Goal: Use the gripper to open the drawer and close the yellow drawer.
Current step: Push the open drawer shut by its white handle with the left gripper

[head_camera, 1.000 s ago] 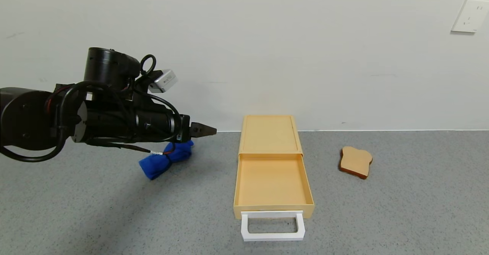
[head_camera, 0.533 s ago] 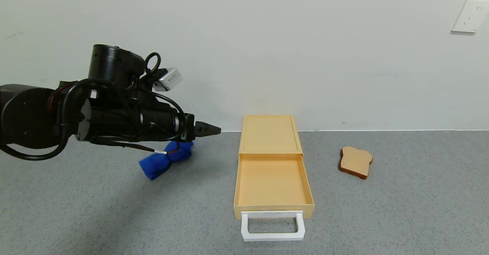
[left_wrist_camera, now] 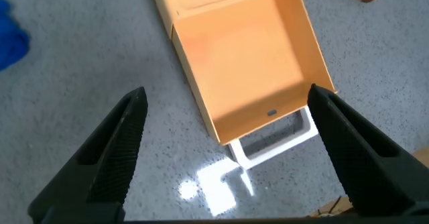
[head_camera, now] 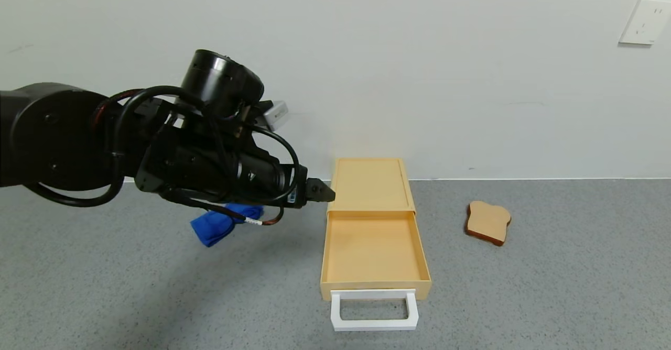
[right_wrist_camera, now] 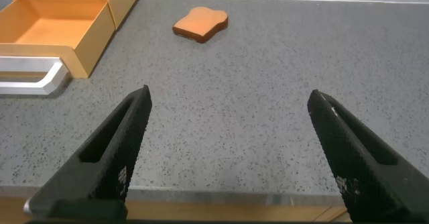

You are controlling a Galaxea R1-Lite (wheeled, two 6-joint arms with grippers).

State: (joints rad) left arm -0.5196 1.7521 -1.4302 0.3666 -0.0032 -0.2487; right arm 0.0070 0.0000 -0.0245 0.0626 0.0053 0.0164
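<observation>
The pale-yellow drawer [head_camera: 373, 253] stands pulled out of its flat pale-yellow box [head_camera: 370, 182], empty, with its white loop handle [head_camera: 374, 310] toward me. It also shows in the left wrist view [left_wrist_camera: 251, 63] and the right wrist view [right_wrist_camera: 50, 26]. My left gripper [head_camera: 321, 190] hangs in the air just left of the box, above the table, open and empty; in the left wrist view the gripper [left_wrist_camera: 228, 150] is over the drawer's handle end [left_wrist_camera: 278, 138]. My right gripper [right_wrist_camera: 228, 150] is open and empty, low near the table's front edge, outside the head view.
A blue cloth [head_camera: 220, 221] lies on the grey table under my left arm. A tan toast slice [head_camera: 488, 222] lies right of the drawer, also in the right wrist view [right_wrist_camera: 200, 24]. A white wall stands close behind the box.
My left arm has swung right and forward, its fingertips moving from left of the box to beside its left edge, and the wrist has rolled. The drawer has not moved.
</observation>
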